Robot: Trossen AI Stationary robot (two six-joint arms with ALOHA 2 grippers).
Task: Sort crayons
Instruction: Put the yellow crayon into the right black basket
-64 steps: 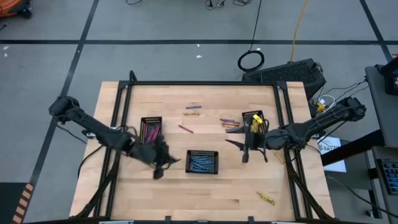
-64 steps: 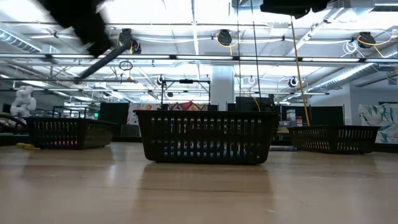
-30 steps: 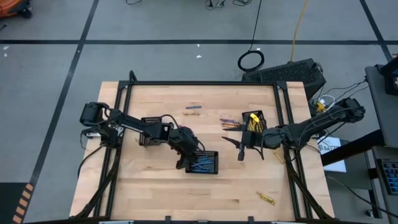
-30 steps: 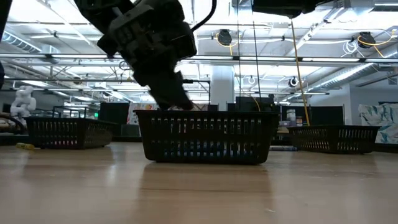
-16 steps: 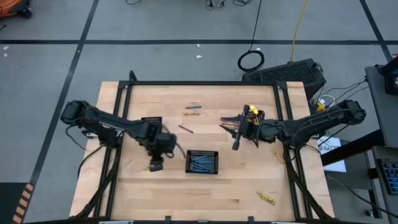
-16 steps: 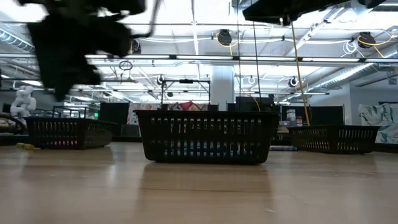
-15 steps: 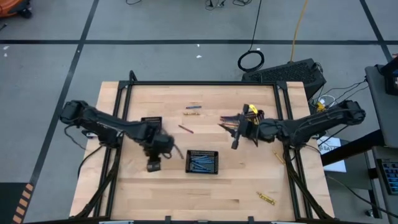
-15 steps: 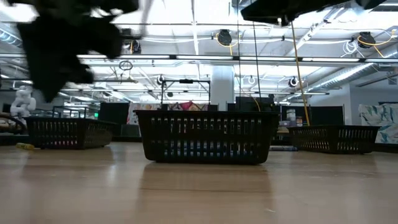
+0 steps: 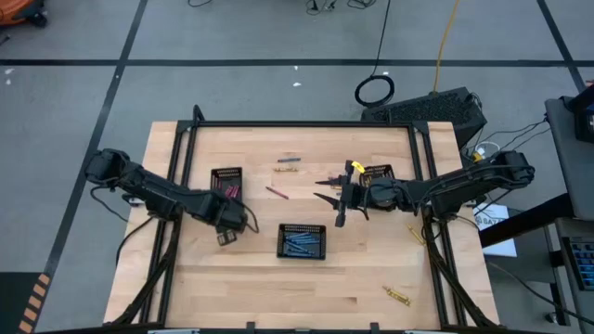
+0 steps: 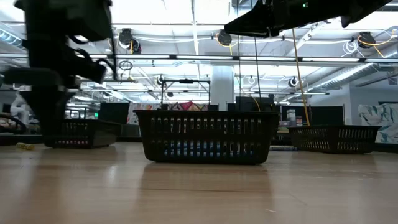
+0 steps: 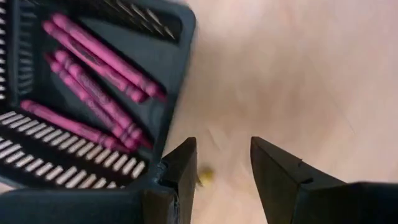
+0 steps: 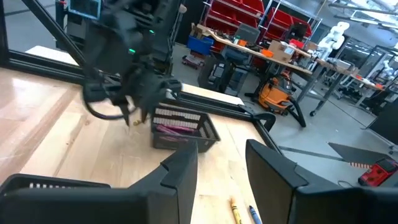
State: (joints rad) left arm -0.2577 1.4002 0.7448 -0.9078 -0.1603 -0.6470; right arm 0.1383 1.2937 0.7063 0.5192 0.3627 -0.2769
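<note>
A loose red crayon (image 9: pixel 277 193), long axis slanted, is seen betw. both arms, nearer the right gripper (image 9: pixel 336 221), jaws spread & empty; left gripper (image 9: pixel 225 238) likewise parted.

The worktop (image 9: pixel 306 278) is showing pale, smooth wood with a soft sheen. The slotted tray (image 11: pixel 93 162) beside the left end effector (image 11: pixel 222 168) is looking like glossy black plastic, and the pink crayons (image 11: pixel 93 81) inside it are wearing matt paper wrappers. The end effector's fingers (image 11: pixel 280 174) are appearing matt black.
</note>
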